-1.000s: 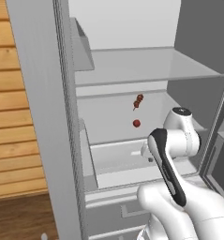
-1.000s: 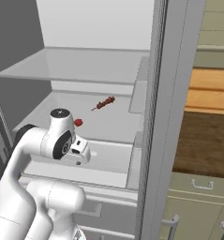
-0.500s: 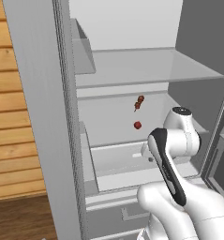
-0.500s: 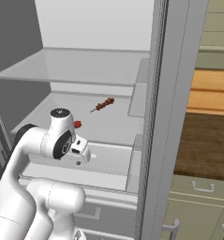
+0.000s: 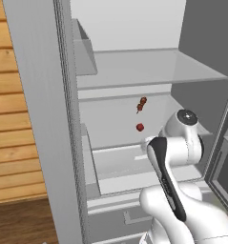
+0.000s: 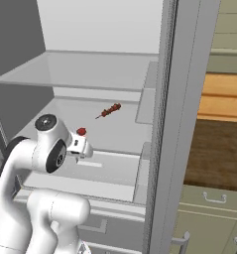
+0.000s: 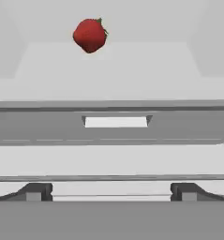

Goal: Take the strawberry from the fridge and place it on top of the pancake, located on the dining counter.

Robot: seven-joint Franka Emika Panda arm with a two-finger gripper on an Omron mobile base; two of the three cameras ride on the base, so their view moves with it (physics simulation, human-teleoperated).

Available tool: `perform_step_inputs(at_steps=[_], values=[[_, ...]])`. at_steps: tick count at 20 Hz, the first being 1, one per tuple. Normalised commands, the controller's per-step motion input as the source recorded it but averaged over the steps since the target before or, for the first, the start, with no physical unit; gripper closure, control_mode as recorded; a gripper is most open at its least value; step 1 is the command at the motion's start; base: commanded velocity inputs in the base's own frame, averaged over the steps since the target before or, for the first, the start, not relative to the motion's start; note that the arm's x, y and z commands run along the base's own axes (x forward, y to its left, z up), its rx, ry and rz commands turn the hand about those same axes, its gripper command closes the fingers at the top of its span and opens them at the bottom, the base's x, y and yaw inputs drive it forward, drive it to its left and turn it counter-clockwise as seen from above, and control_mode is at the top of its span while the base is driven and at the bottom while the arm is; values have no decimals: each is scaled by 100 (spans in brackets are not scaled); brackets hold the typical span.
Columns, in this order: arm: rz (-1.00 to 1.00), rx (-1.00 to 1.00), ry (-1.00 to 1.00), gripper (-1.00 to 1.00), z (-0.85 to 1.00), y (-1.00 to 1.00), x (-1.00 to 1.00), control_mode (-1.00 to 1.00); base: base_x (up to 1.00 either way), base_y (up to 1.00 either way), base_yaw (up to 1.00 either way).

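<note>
Strawberry [image 7: 89, 35] sits on a white shelf [image 5: 115, 128] inside the open fridge [image 6: 162, 124], a skewer [image 6: 109, 110] lying further back, well apart from it. Hand [image 7: 111, 190] fully open and empty, short of the berry, low in front of the shelf. Looks small, light, soft, bruises easily; pinch gently across its widest middle.

Base views flank the open fridge [image 5: 129, 71]; hand view faces its shelf.

Arm [image 5: 169, 167] bent forward, fingers [image 7: 36, 191] wide apart
</note>
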Motion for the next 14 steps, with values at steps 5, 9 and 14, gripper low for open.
perform_step_inputs(at_steps=[5,9,14], values=[[8,-2,-41,-100,22,22,54,-100,0,0,0],[0,0,-22,-100,19,12,72,-100,0,0,0],[0,0,7,-100,0,0,55,-100,0,0,0]])
